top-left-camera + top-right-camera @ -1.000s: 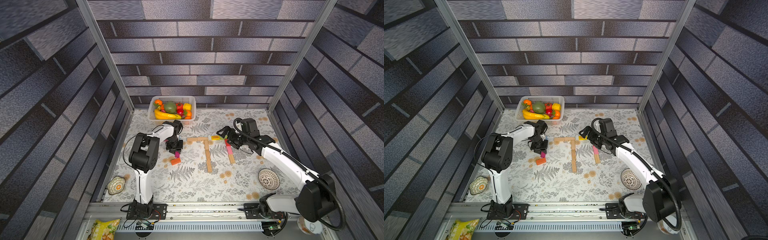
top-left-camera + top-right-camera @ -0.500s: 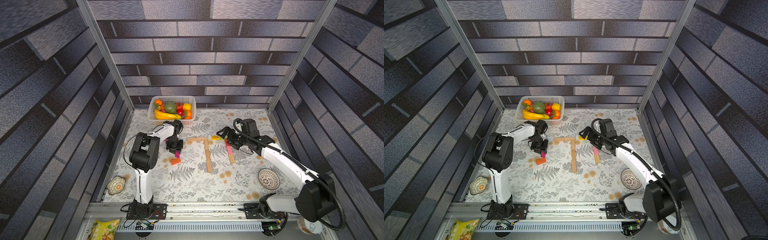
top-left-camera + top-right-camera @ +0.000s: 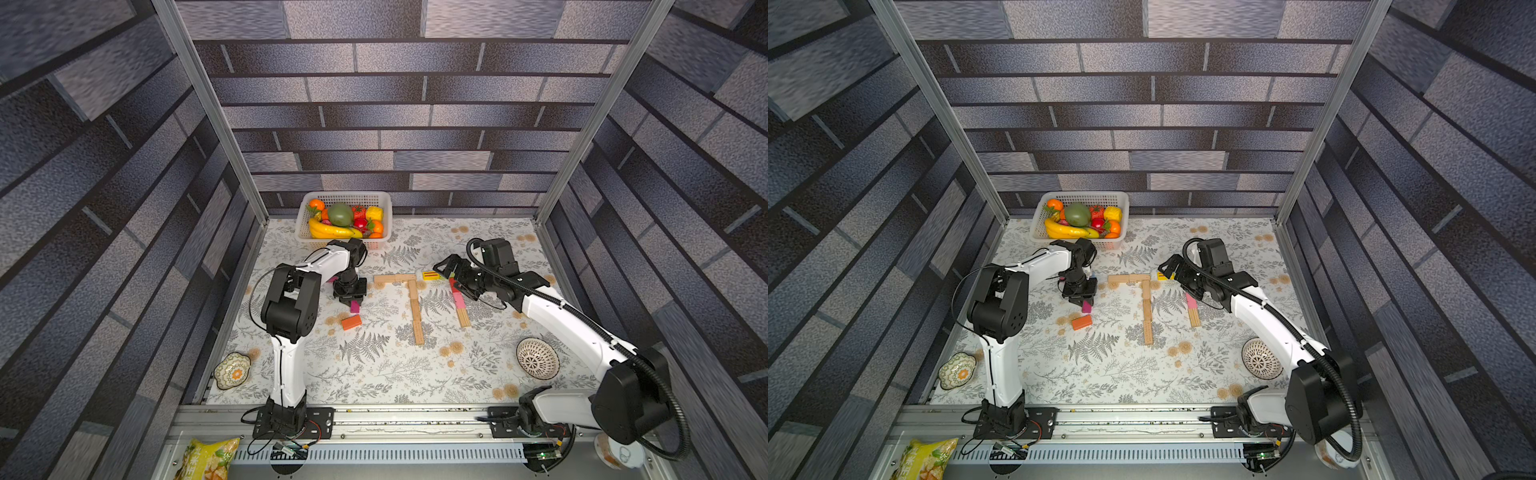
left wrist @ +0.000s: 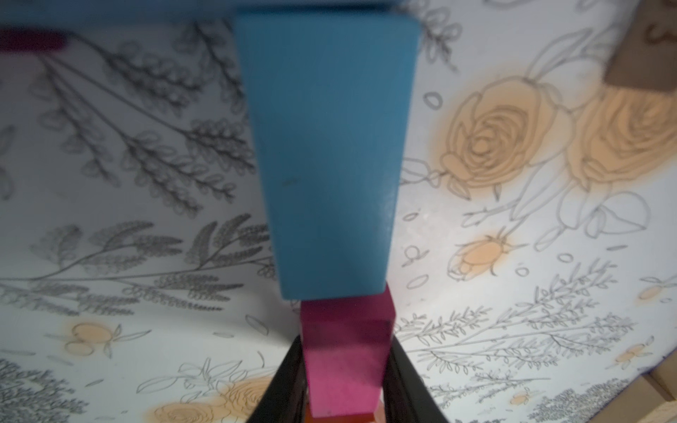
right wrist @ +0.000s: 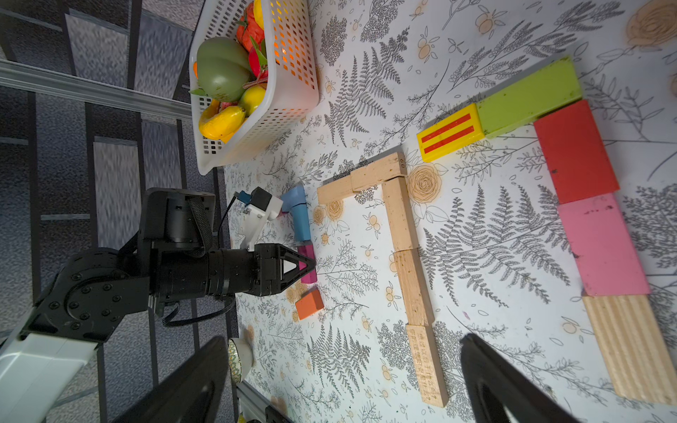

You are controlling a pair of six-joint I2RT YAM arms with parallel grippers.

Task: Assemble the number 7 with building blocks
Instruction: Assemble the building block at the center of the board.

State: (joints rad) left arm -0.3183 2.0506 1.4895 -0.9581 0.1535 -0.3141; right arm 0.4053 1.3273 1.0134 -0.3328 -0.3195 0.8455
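top views, worktop: floral-print sheet (image 3: pixel 374 374), with both arms reaching in over it.
top views, tan wood number 7 (image 3: pixel 414 307): mid-worktop, a short bar joined to a longer stem; seen in both top views.
top views, coloured row: yellow striped block (image 3: pixel 431 275), then red block (image 3: pixel 451 284), pink block (image 3: pixel 457 299) and ribbed tan block (image 3: pixel 463 318), beside the right arm.
top views, left jaws: pointing down over a small magenta block (image 3: pixel 354 306). A flat orange block (image 3: pixel 351 322) lies near it but apart.
top views, white plastic basket (image 3: pixel 345 194): at the far edge, holding toy fruit.
left wrist, left jaws: clenched on the magenta block (image 4: pixel 346 359), with a black finger (image 4: pixel 285 388) against each side.
left wrist, long blue block (image 4: pixel 329 154): runs on from the magenta block's far end; cannot tell if they touch.
right wrist, right jaws: released and spread wide, with nothing between them.
right wrist, tan number 7 (image 5: pixel 399 212): two blocks across and three down, ends butted.
right wrist, lime green block (image 5: pixel 527 99): end to end with the yellow striped block, forming a bar above the red block.
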